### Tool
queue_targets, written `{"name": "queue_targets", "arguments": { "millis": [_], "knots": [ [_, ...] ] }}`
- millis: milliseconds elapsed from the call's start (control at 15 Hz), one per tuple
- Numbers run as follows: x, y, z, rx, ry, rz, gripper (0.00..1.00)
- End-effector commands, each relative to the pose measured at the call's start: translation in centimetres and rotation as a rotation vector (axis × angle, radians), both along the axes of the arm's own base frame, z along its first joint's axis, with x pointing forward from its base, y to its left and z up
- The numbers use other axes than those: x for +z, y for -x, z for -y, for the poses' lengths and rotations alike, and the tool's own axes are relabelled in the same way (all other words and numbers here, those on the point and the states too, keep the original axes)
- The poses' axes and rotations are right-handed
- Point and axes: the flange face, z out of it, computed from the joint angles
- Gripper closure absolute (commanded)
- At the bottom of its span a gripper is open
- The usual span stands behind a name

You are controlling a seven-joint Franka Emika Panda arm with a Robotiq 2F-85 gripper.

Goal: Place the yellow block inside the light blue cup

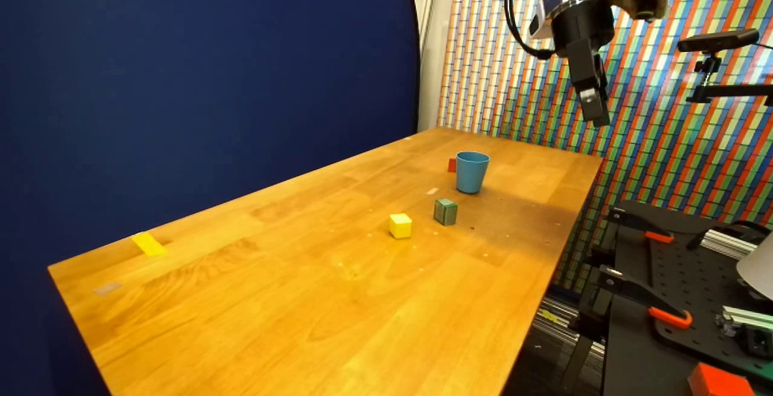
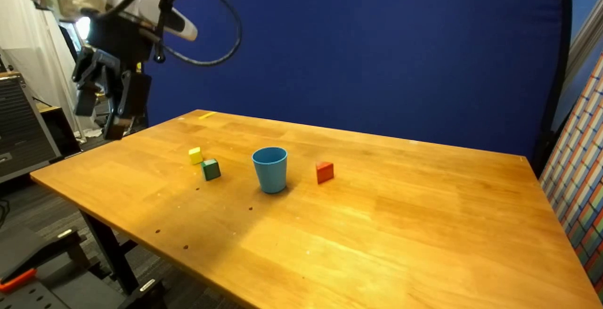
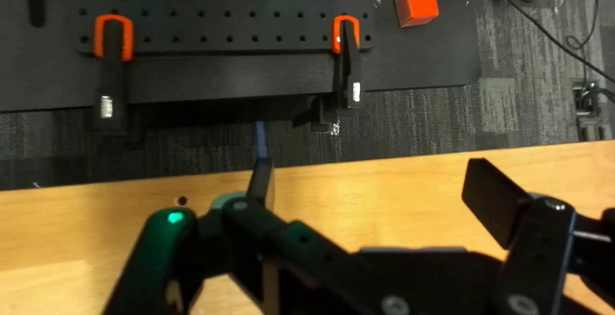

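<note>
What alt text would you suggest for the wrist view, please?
The open, empty gripper hangs above a wooden table near its edge; beyond are dark carpet and a black surface holding two orange-tipped clamps and a red block.
</note>
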Motion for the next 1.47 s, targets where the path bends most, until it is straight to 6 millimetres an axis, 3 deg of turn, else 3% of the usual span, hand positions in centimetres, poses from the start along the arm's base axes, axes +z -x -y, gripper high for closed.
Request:
{"name": "queue_targets", "arguments": {
  "millis": [0,333,600,933,1400],
  "knots": [
    [-5.0,0.1,-6.3,0.098,-0.046,-0.034,0.00],
    [-10.4,-1.0,-13.7,0.242,-0.012,0.012,0.00],
    [-13.0,-4.2,-17.1,0.311,0.018,0.156,0.00],
    [-15.1,-8.7,-19.5,0.410,0.042,0.277,0.00],
    [-17.6,-14.4,-20.0,0.505,0.102,0.405,0.00]
  ]
}}
